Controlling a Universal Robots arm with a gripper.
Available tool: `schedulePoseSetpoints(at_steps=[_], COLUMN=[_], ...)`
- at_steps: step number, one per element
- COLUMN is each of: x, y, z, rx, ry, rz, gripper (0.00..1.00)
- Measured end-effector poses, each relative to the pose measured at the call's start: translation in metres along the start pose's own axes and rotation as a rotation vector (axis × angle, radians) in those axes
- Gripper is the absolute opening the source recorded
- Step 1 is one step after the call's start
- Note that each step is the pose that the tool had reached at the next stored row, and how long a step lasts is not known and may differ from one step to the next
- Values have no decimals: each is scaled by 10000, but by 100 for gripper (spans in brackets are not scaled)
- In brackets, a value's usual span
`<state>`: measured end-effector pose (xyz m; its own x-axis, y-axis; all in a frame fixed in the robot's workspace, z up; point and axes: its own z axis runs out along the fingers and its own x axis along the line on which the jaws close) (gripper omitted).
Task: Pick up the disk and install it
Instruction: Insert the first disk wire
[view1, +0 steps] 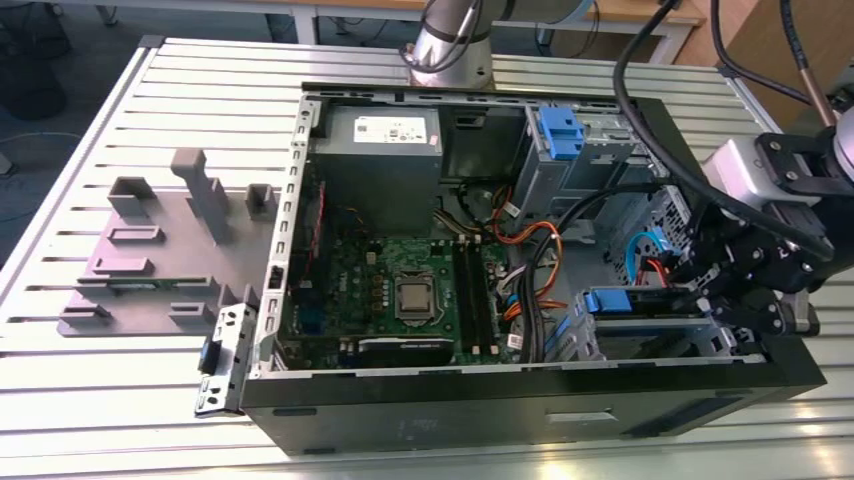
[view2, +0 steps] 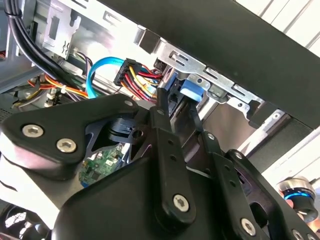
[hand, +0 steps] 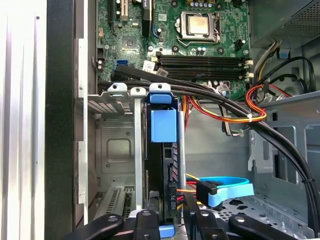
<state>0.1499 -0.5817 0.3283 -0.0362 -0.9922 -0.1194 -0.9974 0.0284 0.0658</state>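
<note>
The black linkage-fingered claw (view1: 727, 290) is reached down into the open black computer case (view1: 534, 400), part open around the flat silver-grey disk with blue plastic carrier rails (hand: 163, 150), which is seated edge-on between its fingertips in the grey metal drive cage (hand: 112, 145).

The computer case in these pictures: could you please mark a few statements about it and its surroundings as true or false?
1. The disk stands in the metal drive cage inside the computer case. True.
2. The grey plastic stand lies inside the case. False: it lies on the slatted table, outside the case on the exterior view's left.
3. The gripper is at the drive cage, close to the disk's blue tab. True.
4. A cooler covers the processor socket on the motherboard. False: the socket is uncovered, with the chip in plain sight.
</note>
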Motion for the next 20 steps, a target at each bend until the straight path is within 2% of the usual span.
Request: schedulePoseSetpoints(at_steps=[3, 7, 8, 10, 11, 13, 20], x=[-6, -9, -10, -10, -10, -10, 21], y=[3, 6, 6, 6, 6, 6, 4], z=[-54, -80, -81, -85, -86, -86, -60], rx=[7, 11, 12, 12, 12, 12, 2], ry=[1, -3, -4, -1, 0, 0, 0], rz=[-2, -2, -2, -2, -2, -2, 0], gripper=[33, 33, 31, 19, 19, 11, 11])
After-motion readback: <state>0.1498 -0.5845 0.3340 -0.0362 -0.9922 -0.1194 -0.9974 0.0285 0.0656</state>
